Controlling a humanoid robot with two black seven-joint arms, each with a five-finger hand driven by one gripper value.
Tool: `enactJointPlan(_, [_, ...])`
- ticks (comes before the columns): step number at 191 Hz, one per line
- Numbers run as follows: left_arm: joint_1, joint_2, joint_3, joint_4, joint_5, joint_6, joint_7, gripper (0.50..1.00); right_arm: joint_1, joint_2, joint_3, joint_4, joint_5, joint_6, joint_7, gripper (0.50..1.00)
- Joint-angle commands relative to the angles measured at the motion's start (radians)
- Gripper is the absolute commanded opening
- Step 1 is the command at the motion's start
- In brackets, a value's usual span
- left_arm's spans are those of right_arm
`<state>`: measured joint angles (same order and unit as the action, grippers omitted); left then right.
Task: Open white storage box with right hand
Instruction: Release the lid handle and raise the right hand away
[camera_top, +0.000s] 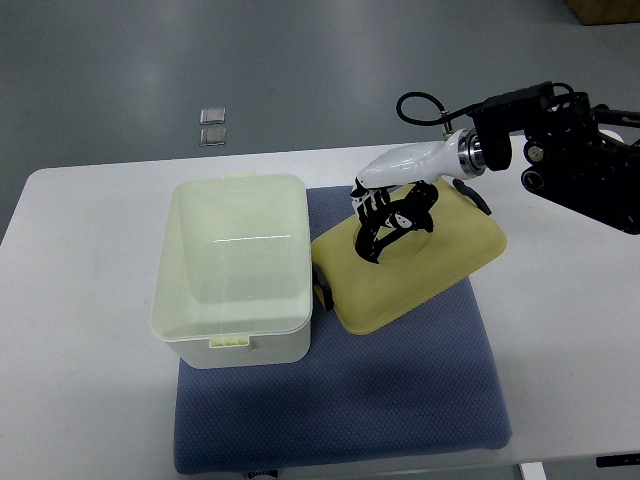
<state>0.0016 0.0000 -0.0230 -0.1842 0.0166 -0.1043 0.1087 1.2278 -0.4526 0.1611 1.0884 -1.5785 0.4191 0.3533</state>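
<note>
The white storage box stands open on the left part of a blue mat, and its inside looks empty. Its pale yellow lid is held off the box to the right, tilted over the mat, with its left corner close to the box's right wall. My right hand comes in from the right edge and holds the middle of the lid's top. Its black fingers are curled onto the lid at its central recess. The left arm is out of view.
The mat lies on a white table. Black latch pieces show at the lid's left corner and right end. Two small grey squares lie on the floor beyond the table's far edge.
</note>
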Motion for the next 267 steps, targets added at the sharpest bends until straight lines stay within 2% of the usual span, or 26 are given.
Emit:
enactJointPlan(1, [0.000, 0.000, 0.000, 0.000, 0.000, 0.000, 0.000, 1.000, -0.010, 0.012, 0.000, -0.002, 0.000, -0.003, -0.001, 0.500])
enactJointPlan(37, [0.000, 0.000, 0.002, 0.000, 0.000, 0.000, 0.000, 1.000, -0.042, 0.020, 0.000, -0.031, 0.000, -0.029, -0.001, 0.500])
enactJointPlan(38, [0.000, 0.000, 0.002, 0.000, 0.000, 0.000, 0.000, 1.000, -0.045, 0.022, 0.000, -0.033, 0.000, -0.034, -0.001, 0.521])
enactJointPlan(39, [0.000, 0.000, 0.002, 0.000, 0.000, 0.000, 0.000, 1.000, -0.045, 0.022, 0.000, -0.033, 0.000, -0.034, -0.001, 0.521])
enactJointPlan(40, [0.000, 0.000, 0.002, 0.000, 0.000, 0.000, 0.000, 1.000, -0.045, 0.023, 0.000, -0.035, 0.000, -0.036, -0.001, 0.578])
enactJointPlan(41, [0.000, 0.000, 0.002, 0.000, 0.000, 0.000, 0.000, 1.000, -0.045, 0.023, 0.000, -0.035, 0.000, -0.036, -0.001, 0.578])
enactJointPlan(42, [0.000, 0.000, 0.002, 0.000, 0.000, 0.000, 0.000, 1.000, -0.047, 0.026, 0.000, -0.036, 0.002, -0.039, -0.001, 0.643])
enactJointPlan(43, [0.000, 0.000, 0.002, 0.000, 0.000, 0.000, 0.000, 1.000, -0.047, 0.026, 0.000, -0.036, 0.002, -0.039, -0.001, 0.643])
enactJointPlan(44, [0.000, 0.000, 0.002, 0.000, 0.000, 0.000, 0.000, 1.000, -0.048, 0.029, 0.000, -0.038, 0.002, -0.042, -0.001, 0.710])
enactJointPlan(45, [0.000, 0.000, 0.002, 0.000, 0.000, 0.000, 0.000, 1.000, -0.048, 0.029, 0.000, -0.038, 0.002, -0.042, -0.001, 0.711])
enactJointPlan(46, [0.000, 0.000, 0.002, 0.000, 0.000, 0.000, 0.000, 1.000, -0.050, 0.032, 0.000, -0.039, 0.002, -0.043, -0.001, 0.782])
enactJointPlan(47, [0.000, 0.000, 0.002, 0.000, 0.000, 0.000, 0.000, 1.000, -0.050, 0.032, 0.000, -0.039, 0.002, -0.043, -0.001, 0.782])
enactJointPlan(48, [0.000, 0.000, 0.002, 0.000, 0.000, 0.000, 0.000, 1.000, -0.051, 0.034, 0.001, -0.042, 0.002, -0.045, -0.001, 0.841])
enactJointPlan(49, [0.000, 0.000, 0.002, 0.000, 0.000, 0.000, 0.000, 1.000, -0.051, 0.034, 0.001, -0.042, 0.002, -0.045, -0.001, 0.842])
enactJointPlan(50, [0.000, 0.000, 0.002, 0.000, 0.000, 0.000, 0.000, 1.000, -0.053, 0.034, 0.001, -0.042, 0.002, -0.046, -0.001, 0.880])
enactJointPlan(51, [0.000, 0.000, 0.002, 0.000, 0.000, 0.000, 0.000, 1.000, -0.053, 0.034, 0.001, -0.042, 0.002, -0.046, -0.001, 0.881])
enactJointPlan(52, [0.000, 0.000, 0.002, 0.000, 0.000, 0.000, 0.000, 1.000, -0.054, 0.035, 0.001, -0.045, 0.002, -0.048, -0.001, 0.909])
enactJointPlan(128, [0.000, 0.000, 0.002, -0.001, 0.000, 0.000, 0.000, 1.000, -0.063, 0.029, 0.015, -0.059, 0.015, -0.033, -0.002, 0.926])
enactJointPlan(158, [0.000, 0.000, 0.003, 0.000, 0.000, 0.000, 0.000, 1.000, -0.054, 0.012, 0.020, -0.062, 0.020, 0.075, -0.004, 0.926])
enactJointPlan(188, [0.000, 0.000, 0.002, 0.000, 0.000, 0.000, 0.000, 1.000, -0.059, -0.024, 0.133, -0.087, 0.074, 0.092, -0.004, 0.926])
enactJointPlan(220, [0.000, 0.000, 0.003, -0.003, 0.000, 0.000, 0.000, 1.000, -0.068, -0.017, 0.287, -0.196, 0.294, 0.084, -0.004, 0.926])
enactJointPlan(230, [0.000, 0.000, 0.003, -0.003, 0.000, 0.000, 0.000, 1.000, -0.068, -0.017, 0.287, -0.196, 0.295, 0.084, -0.004, 0.926])
enactJointPlan(231, [0.000, 0.000, 0.003, -0.003, 0.002, 0.000, 0.000, 1.000, -0.080, -0.011, 0.323, -0.237, 0.408, 0.081, -0.002, 0.926])
enactJointPlan(257, [0.000, 0.000, 0.005, -0.004, 0.003, 0.000, 0.002, 1.000, -0.145, 0.008, 0.408, -0.301, 0.765, 0.033, -0.008, 0.924])
enactJointPlan(267, [0.000, 0.000, 0.005, -0.004, 0.003, 0.000, 0.002, 1.000, -0.177, 0.028, 0.417, -0.318, 0.923, 0.015, -0.030, 0.924])
